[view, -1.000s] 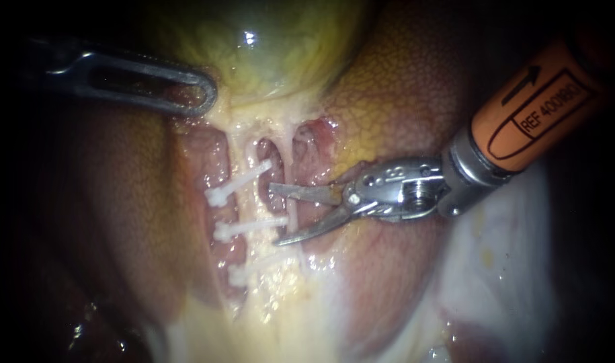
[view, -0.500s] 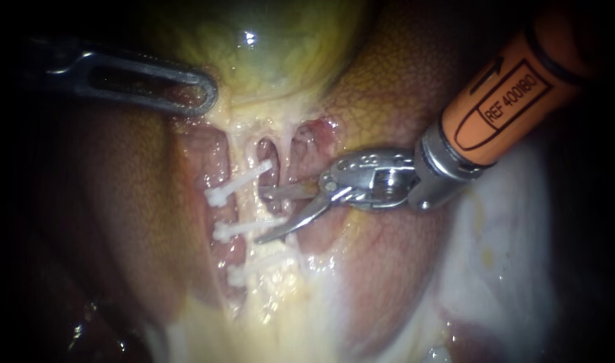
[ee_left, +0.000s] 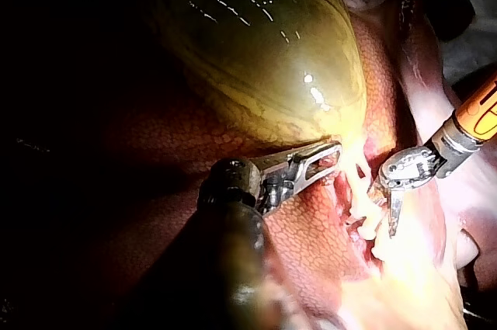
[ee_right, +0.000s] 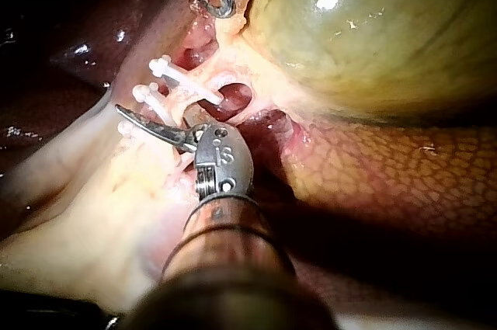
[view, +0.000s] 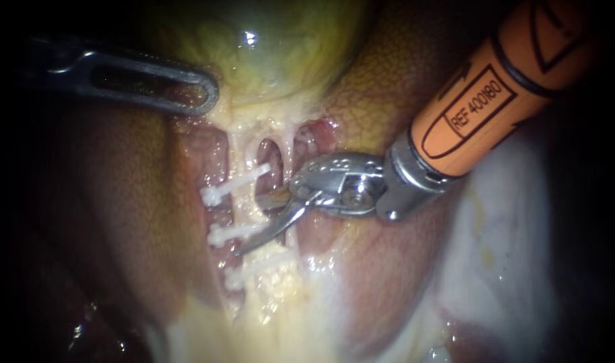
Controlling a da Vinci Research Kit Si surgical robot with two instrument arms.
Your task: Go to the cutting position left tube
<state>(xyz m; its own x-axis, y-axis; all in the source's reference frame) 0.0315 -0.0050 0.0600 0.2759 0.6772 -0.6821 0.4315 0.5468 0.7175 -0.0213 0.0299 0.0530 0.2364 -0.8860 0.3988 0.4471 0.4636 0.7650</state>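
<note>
The pale left tube (view: 242, 205), crossed by 3 white plastic clips (view: 234, 184), runs down from the glossy green-yellow gallbladder (view: 273, 47) over mottled brown liver (view: 119, 202). The orange-collared right instrument's end effector (view: 248, 223) stands open, its lower blade across the tube at the middle clip. The dark left instrument's end effector (view: 203, 94) clamps the gallbladder's pale edge.

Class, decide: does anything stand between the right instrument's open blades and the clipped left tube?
Nothing visible does. The right instrument has its open blades at the left tube, between the upper clip and the middle clip; the lower blade lies close to the middle clip. The right tube is beside the blades' base.
</note>
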